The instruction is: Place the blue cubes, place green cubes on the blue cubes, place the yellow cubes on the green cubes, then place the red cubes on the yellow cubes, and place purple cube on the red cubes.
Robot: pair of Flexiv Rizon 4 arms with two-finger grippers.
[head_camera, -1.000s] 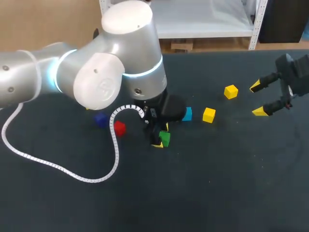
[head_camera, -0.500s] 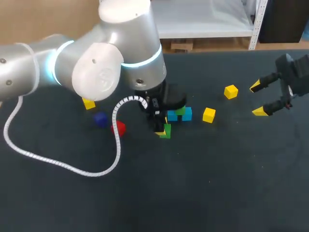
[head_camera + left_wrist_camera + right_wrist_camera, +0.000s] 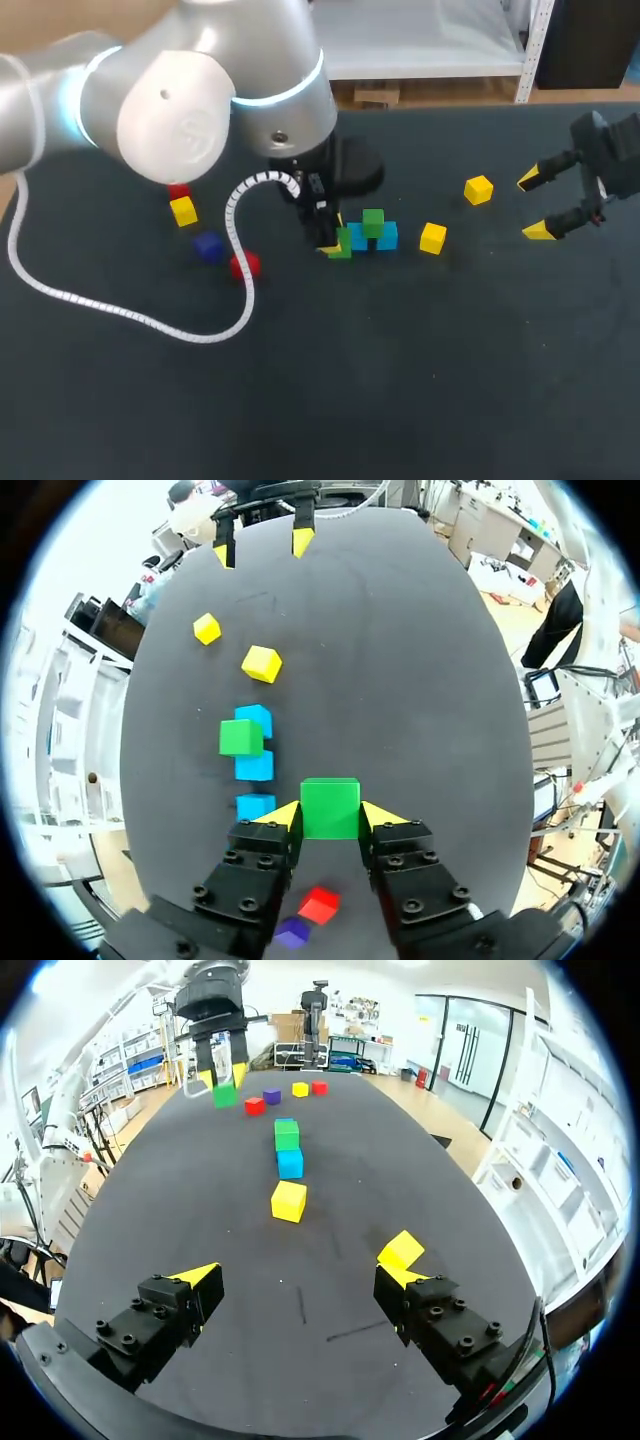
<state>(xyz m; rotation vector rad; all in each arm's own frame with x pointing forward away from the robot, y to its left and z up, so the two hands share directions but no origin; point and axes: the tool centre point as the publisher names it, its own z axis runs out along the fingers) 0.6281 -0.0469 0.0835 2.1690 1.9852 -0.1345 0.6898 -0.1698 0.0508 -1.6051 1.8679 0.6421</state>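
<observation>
Between the fingers of the left gripper point(image 3: 331, 818) a small green cube point(image 3: 330, 802) is clamped from both sides. Just ahead, off to one side, lies the row of light-blue cubes point(image 3: 254, 768), one already bearing another green cube point(image 3: 241, 737). Green-on-blue stacking seems under way; next it likely needs aligning over a bare blue cube, lowering, and releasing.

Dark table point(image 3: 400, 380), green cube point(image 3: 330, 808), blue cubes point(image 3: 254, 765)
</observation>
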